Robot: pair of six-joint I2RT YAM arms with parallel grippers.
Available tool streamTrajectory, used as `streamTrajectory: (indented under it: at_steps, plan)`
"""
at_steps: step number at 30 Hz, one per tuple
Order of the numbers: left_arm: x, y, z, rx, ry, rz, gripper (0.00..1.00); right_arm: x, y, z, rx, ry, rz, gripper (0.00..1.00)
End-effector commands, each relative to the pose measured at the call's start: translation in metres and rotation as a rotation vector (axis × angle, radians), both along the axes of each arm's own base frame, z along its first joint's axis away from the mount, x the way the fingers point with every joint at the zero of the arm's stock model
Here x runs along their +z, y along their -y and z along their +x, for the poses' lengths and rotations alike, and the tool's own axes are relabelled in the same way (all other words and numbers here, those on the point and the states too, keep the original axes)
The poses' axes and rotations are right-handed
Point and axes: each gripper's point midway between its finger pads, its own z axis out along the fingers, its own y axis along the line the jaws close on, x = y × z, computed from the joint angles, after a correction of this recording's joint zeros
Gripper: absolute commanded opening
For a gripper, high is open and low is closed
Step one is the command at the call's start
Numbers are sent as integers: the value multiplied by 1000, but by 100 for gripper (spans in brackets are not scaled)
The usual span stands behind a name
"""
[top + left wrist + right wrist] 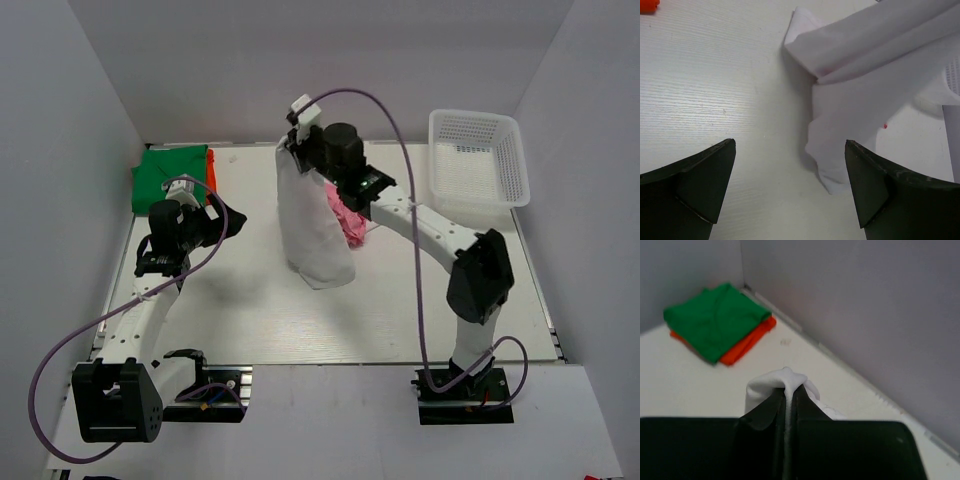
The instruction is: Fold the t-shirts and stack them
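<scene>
Top external, white t-shirt (315, 230) (soft cloth) — hanging, creased

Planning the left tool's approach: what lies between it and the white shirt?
Only bare table; the top view shows it between the left tool and the white shirt.

Bright, even, diffuse light from overhead, no glare. Soft shadows on desk (400, 310) under the arms and beside white shirt (315, 230). Top view sharp, slight wide-angle bend at edges. Left wrist: desk grain crisp, left gripper (790, 145) dark, slightly soft. Right wrist: dimmer, green shirt (715, 322) and bg blurry, right gripper (789, 395) near-black, little detail.
</scene>
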Motion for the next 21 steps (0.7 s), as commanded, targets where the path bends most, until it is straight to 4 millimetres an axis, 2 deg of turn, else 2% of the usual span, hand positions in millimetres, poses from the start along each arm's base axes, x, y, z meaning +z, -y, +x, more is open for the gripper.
streamTrajectory:
  at_steps: [1,3,5,6,7,8,11,12,13,15,16,17,20,21]
  plan:
    - [2,0,-2,0,11,2,100,129,28,-10,-26,178,222,0]
    - [5,2,-1,-5,18,-10,100,169,48,-13,-72,230,280,0]
    - [5,2,-1,-5,18,-10,100,193,66,-10,-147,288,305,0]
    - [5,2,-1,-5,18,-10,100,221,81,-10,-203,329,343,0]
    - [5,2,-1,-5,18,-10,100,230,96,-2,-263,354,340,0]
    - [5,2,-1,-5,18,-10,100,230,100,5,-289,370,318,0]
    - [7,3,0,-2,24,-18,100,276,132,8,-383,464,346,0]
    - [7,3,0,-2,24,-18,100,277,138,15,-424,467,347,0]
    - [7,4,-1,-10,24,-22,100,301,158,13,-468,511,382,0]
    - [7,4,-1,-10,24,-22,100,306,178,26,-556,553,364,0]
    - [2,4,-1,-10,5,-22,100,311,189,28,-597,572,363,0]
    - [2,4,-1,-10,4,-22,100,330,215,27,-650,627,405,0]
    - [-1,4,0,-10,-5,-22,100,338,247,29,-745,676,404,0]
    - [-1,4,0,-10,-5,-22,100,338,273,38,-817,698,384,0]
